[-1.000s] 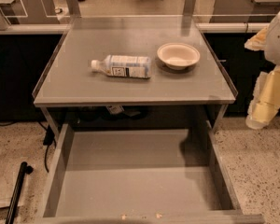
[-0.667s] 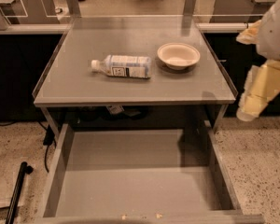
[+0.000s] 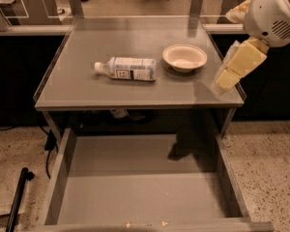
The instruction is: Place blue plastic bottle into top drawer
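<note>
- Camera view: the pincer [image 3: 224, 82] hung over the right front corner of the counter [image 3: 87, 88]. It stood apart.
- The blue plastic bottle [image 3: 128, 68] lay on its side well to the pincer's left, cap pointing away from it, not yet grasped.
- A white bowl [image 3: 184, 57], empty, sat between pincer and bottle, slightly farther back.
- The top drawer [image 3: 135, 197] stood pulled open below the pincer and appeared empty.
- Likely risks: a leftward reach could clip the bowl, and a glancing touch could set the round bottle rolling.
</note>
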{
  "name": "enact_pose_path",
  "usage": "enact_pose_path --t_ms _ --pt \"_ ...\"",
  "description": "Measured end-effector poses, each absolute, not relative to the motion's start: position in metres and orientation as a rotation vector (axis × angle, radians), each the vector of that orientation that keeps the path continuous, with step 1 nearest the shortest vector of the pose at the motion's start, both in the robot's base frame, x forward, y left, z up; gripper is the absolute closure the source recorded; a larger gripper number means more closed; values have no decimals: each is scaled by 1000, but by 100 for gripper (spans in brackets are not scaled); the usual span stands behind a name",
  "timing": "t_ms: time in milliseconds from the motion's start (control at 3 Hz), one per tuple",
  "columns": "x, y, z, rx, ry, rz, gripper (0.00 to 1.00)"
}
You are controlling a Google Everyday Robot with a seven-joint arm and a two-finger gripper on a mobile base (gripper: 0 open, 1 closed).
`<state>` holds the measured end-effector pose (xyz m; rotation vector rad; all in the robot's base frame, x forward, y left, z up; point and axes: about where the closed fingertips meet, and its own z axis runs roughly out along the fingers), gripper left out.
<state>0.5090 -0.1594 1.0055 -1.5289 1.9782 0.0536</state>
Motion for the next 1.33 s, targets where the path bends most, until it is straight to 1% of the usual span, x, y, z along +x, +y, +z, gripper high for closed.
enact_pose_path --t_ms 333,667,1333 --pt "509 -159 1005 -1529 1978 54 0" --pt "519 -136 999 -1574 1916 60 0" --pt "558 -71 956 -1678 1792 81 0"
